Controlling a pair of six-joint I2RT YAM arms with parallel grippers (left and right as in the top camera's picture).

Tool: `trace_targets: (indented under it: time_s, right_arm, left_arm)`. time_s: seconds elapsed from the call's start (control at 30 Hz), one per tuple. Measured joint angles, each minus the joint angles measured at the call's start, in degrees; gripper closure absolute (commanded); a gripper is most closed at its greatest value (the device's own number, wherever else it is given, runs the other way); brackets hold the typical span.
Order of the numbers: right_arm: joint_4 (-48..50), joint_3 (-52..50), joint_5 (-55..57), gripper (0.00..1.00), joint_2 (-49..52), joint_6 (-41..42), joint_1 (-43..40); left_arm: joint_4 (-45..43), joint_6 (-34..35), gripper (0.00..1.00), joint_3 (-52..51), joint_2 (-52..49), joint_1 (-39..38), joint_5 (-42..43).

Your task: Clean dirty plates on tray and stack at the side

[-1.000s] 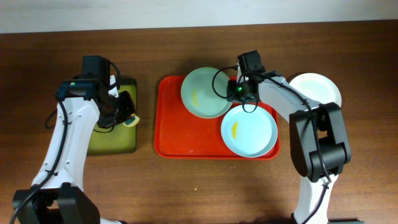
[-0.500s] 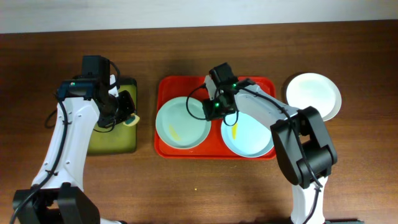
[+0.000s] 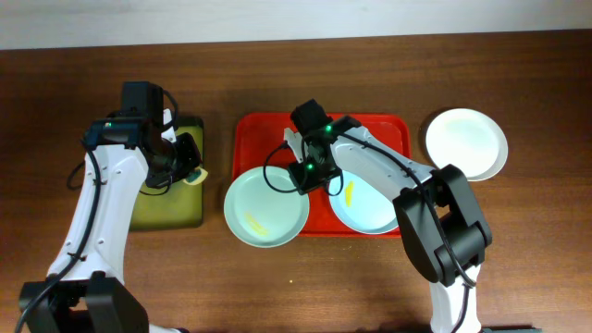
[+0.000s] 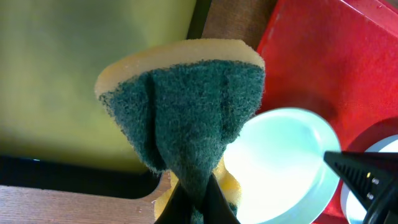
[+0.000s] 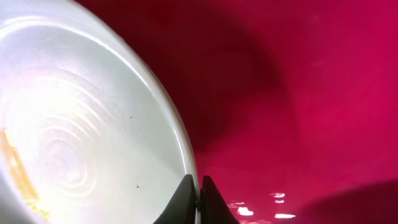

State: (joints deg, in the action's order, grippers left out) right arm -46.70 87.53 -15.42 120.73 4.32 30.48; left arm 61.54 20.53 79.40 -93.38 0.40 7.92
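Clutching a green-backed sponge (image 4: 186,118) in the closed left gripper (image 3: 188,168), hovered over the olive tray (image 3: 166,208). Pinched the rim of the smeared mint plate (image 3: 266,205) in the shut right gripper (image 3: 302,176), half off the near-left corner of the red tray (image 3: 259,139), seemingly presented for wiping. Called next for letting go of the mint plate. Left the smeared blue plate (image 3: 372,213) on-tray under the right arm, the white plate (image 3: 467,143) off-tray.
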Motion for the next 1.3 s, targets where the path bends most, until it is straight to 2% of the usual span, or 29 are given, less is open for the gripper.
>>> trace_targets:
  time_s: [0.17, 0.37, 0.47, 0.53, 0.63, 0.73, 0.8, 1.0, 1.2, 1.27, 1.3]
  right_arm:
    - [3.0, 0.2, 10.9, 0.96, 0.0, 3.5, -1.3]
    - [4.7, 0.2, 10.0, 0.96, 0.0, 5.0, -9.4]
    - [5.8, 0.2, 9.8, 0.95, 0.0, 5.0, -9.6]
    - [6.4, 0.2, 8.8, 0.87, 0.0, 5.0, -9.6]
    - [6.5, 0.2, 8.0, 0.83, 0.0, 5.3, -9.5]
    - [6.4, 0.2, 7.4, 0.93, 0.0, 5.2, -9.4]
    - [6.4, 0.2, 5.3, 0.93, 0.0, 3.3, -9.2]
    - [5.4, 0.2, 4.5, 0.8, 0.0, 2.1, -4.7]
    - [5.1, 0.2, 4.6, 0.74, 0.0, 1.9, -4.2]
    - [5.1, 0.2, 4.6, 0.66, 0.0, 1.9, -4.2]
    - [5.1, 0.2, 4.6, 0.59, 0.0, 1.9, -4.2]
  left_arm:
    - [0.0, 0.0, 1.0, 0.0, 0.0, 0.0, 0.0]
    - [-0.1, 0.0, 1.0, 0.0, 0.0, 0.0, 0.0]
    - [-0.4, 0.0, 1.0, -0.1, 0.0, 0.0, 0.0]
    - [-0.5, 0.0, 1.0, -0.1, 0.0, 0.0, 0.0]
    - [-0.8, 0.0, 1.0, -0.1, 0.0, 0.0, 0.0]
    - [-0.9, 0.0, 1.0, -0.1, 0.0, 0.0, 0.0]
    - [-0.9, 0.0, 1.0, -0.1, 0.0, 0.0, 0.0]
    - [-0.9, 0.0, 1.0, -0.1, 0.0, 0.0, 0.0]
    - [-0.7, 0.0, 1.0, -0.1, 0.0, 0.0, 0.0]
    - [-0.7, 0.0, 1.0, -0.1, 0.0, 0.0, 0.0]
    - [-0.7, 0.0, 1.0, -0.1, 0.0, 0.0, 0.0]
